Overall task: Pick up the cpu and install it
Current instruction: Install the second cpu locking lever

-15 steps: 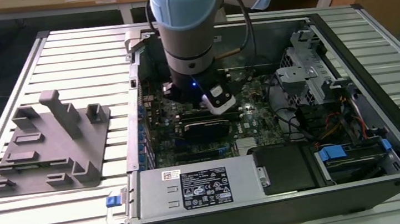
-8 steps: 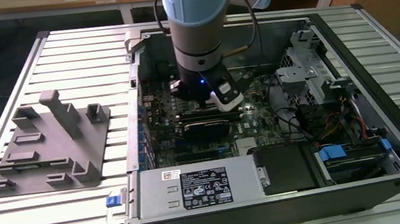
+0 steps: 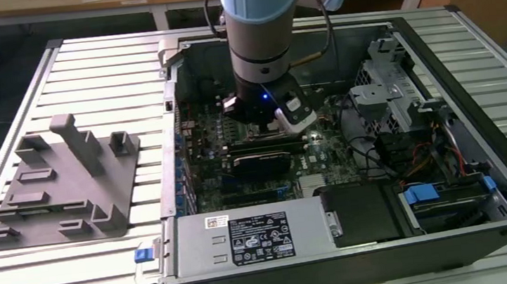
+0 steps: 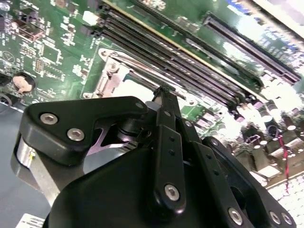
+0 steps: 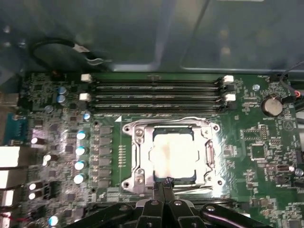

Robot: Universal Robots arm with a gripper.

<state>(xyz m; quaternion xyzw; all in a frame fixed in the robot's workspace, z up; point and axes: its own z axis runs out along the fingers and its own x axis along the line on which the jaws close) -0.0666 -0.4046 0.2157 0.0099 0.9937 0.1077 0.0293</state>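
In the exterior view we see the arm [image 3: 261, 28] reaching down into an open computer case [image 3: 469, 41] that lies on a slatted desk [image 3: 85, 68], with the claw [image 3: 282, 126] low over the motherboard [image 3: 330, 151] near the middle of the case. A grey plastic fixture tray [image 3: 60, 187] sits on the desk toward its edge at the exterior view's left, close beside the case, and the power supply [image 3: 244, 238] fills the case's near corner. In the second wrist view the claw [image 4: 161, 90] appears with its black fingers [image 4: 166, 142] drawn together into one narrow tip — closed, with nothing held between them — poised just beside the socket frame [image 4: 107, 76]; long memory slots [image 4: 190, 57] run past it. In the first wrist view the cpu [image 5: 172, 153] lies flat inside the metal socket frame [image 5: 137, 156] on the motherboard [image 5: 256, 142], its pale top glaring under the light, and the closed claw [image 5: 164, 183] has its tip at the socket's edge, right beside the chip — whether it touches we cannot tell. Four memory slots [image 5: 156, 92] lie parallel just beyond the socket.
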